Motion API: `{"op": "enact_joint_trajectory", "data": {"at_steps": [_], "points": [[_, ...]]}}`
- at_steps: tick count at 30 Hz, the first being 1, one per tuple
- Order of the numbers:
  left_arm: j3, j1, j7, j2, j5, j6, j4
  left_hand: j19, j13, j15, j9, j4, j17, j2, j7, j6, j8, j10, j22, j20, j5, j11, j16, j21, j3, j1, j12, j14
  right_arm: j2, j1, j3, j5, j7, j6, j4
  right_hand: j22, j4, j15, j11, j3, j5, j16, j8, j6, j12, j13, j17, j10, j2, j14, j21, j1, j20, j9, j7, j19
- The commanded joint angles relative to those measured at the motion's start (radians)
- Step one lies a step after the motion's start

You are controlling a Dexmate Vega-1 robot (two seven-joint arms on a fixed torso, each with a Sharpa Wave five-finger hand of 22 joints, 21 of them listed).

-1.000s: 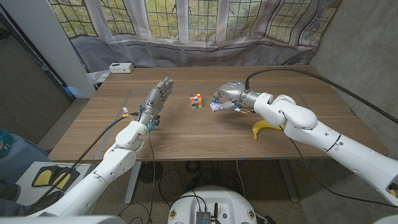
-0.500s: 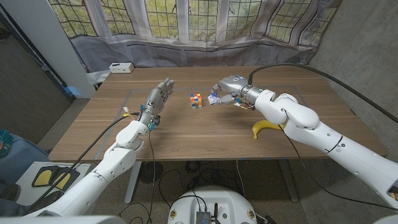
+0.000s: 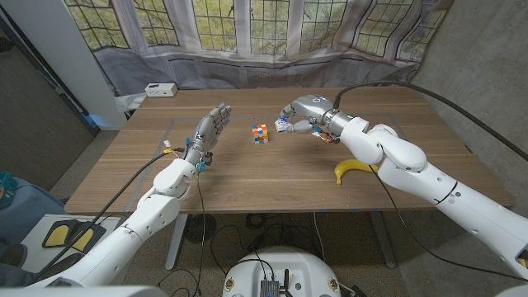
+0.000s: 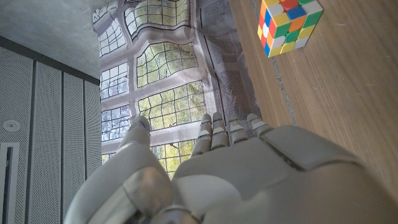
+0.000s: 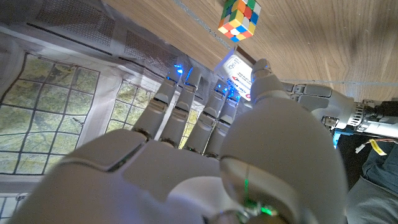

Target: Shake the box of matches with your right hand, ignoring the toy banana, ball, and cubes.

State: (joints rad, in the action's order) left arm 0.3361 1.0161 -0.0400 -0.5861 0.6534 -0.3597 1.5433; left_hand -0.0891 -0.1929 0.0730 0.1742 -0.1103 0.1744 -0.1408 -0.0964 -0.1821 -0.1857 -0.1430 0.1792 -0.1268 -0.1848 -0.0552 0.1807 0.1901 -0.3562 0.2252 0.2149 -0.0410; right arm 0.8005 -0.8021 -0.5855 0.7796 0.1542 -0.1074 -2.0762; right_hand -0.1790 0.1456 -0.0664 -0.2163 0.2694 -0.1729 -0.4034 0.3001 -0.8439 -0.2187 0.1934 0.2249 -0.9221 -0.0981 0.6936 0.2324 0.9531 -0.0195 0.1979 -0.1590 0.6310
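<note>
Right hand (image 3: pixel 304 111) is raised over the counter (image 3: pixel 272 177), its fingers (image 5: pixel 186 109) pinching the box of matches (image 3: pixel 283 125). The box sits between thumb and fingertips, off the wood; the wrist view shows its printed white face (image 5: pixel 239 76) poking out past the fingers. The hold looks shallow, at the tips rather than in the palm.

Cube (image 3: pixel 261 133) sits just beyond the fingertips, on the far side of the box from the palm. Banana (image 3: pixel 353 170) lies on the counter back by the right forearm, well behind the fingers.

Step in hand, by my read: lifting the box. To shake it well, keep the pinch firm and the strokes short, driven from the wrist, so the box cannot slide out of a tip grip. Keep the swing above the counter and away from the cube; a wide stroke toward the fingertips' side could knock it.

Left hand (image 3: pixel 210 129) stands on edge over the counter, fingers (image 4: pixel 227 134) straight and spread, holding nothing, well apart from the box. Best left parked.
</note>
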Motion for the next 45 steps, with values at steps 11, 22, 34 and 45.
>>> {"op": "enact_joint_trajectory", "data": {"at_steps": [11,22,34,45], "points": [[0.013,-0.029,-0.02,0.01,0.002,0.001,-0.028,0.0,-0.004,0.002,0.004,0.002,0.003,0.01,0.005,-0.007,0.0,-0.002,0.004,-0.006,0.001,0.008,0.005,0.01,-0.011,0.006,-0.002,0.002,-0.104,-0.156,0.264,-0.511,-0.392,0.03,0.083,-0.003,-0.006,-0.082,0.001,0.003,-0.003,-0.004,0.012,-0.096,-0.008,0.003,0.001,-0.032,-0.022,0.022,-0.004,-0.001,-0.005,0.004,-0.061,0.003],[0.023,-0.054,-0.035,0.019,0.004,0.008,-0.052,0.0,-0.004,0.003,0.004,0.002,0.003,0.011,0.005,-0.007,0.0,-0.001,0.004,-0.006,0.001,0.006,0.005,0.01,-0.013,0.006,-0.003,0.002,-0.219,-0.235,0.435,-0.939,-0.476,0.119,0.174,-0.003,-0.01,-0.073,0.002,-0.002,-0.002,-0.007,0.008,-0.095,-0.006,0.002,0.006,-0.036,-0.026,0.029,-0.016,-0.008,-0.012,0.004,-0.053,-0.025],[0.035,-0.079,-0.053,0.032,0.008,0.012,-0.081,0.0,-0.004,0.003,0.004,0.002,0.003,0.011,0.005,-0.006,0.0,-0.001,0.004,-0.007,0.001,0.008,0.005,0.01,-0.015,0.005,-0.003,0.002,-0.406,-0.261,0.626,-1.666,-0.415,0.127,0.336,-0.004,-0.014,-0.065,0.003,-0.002,-0.004,-0.01,-0.001,-0.085,-0.001,0.002,0.006,-0.033,-0.037,0.042,-0.017,-0.014,0.009,0.004,-0.047,-0.029],[0.04,-0.088,-0.055,0.039,0.008,0.016,-0.093,0.0,-0.004,0.004,0.004,0.001,0.003,0.012,0.005,-0.007,0.0,-0.001,0.004,-0.007,0.001,0.007,0.005,0.01,-0.017,0.005,-0.003,0.003,-0.376,-0.249,0.601,-1.838,-0.344,0.131,0.407,-0.004,-0.017,-0.071,0.003,0.0,-0.007,-0.004,-0.009,-0.076,0.003,0.002,0.005,-0.026,-0.046,0.04,-0.013,-0.018,0.027,0.004,-0.046,-0.021]]}}
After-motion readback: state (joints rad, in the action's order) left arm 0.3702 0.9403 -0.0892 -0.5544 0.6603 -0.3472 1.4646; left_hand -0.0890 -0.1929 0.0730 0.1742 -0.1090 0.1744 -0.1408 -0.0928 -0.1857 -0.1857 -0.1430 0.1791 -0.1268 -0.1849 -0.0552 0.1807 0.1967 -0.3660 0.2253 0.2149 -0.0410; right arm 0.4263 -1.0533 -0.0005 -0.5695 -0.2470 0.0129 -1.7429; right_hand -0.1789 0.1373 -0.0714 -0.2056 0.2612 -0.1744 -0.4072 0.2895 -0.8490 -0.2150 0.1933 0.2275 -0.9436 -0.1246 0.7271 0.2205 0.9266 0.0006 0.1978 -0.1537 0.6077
